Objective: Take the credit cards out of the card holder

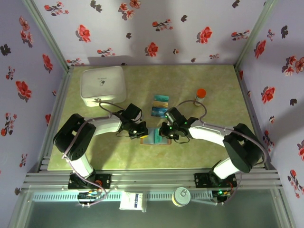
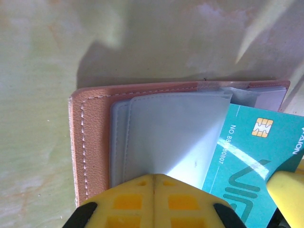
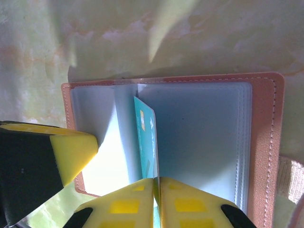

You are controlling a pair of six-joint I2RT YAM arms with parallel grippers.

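Top view: an open brown leather-like bifold card holder (image 1: 156, 138) lies on the green marbled table (image 1: 213, 147), between the left gripper (image 1: 141, 134) and the right gripper (image 1: 166, 134). Three plastic cards (image 1: 159, 112) (teal, gold and blue) lie on the table just beyond it, and a white square box (image 1: 103, 85) sits at the far left.

Left wrist: the left gripper (image 2: 154, 179) is clenched, its tips on the holder's blue-grey sleeves (image 2: 166, 133) (whether a leaf is pinched I cannot tell). A teal chip card (image 2: 247, 156) juts out of the sleeves.

Right wrist: the right gripper (image 3: 156, 183) straddles that chip card (image 3: 146, 137) edge-on.
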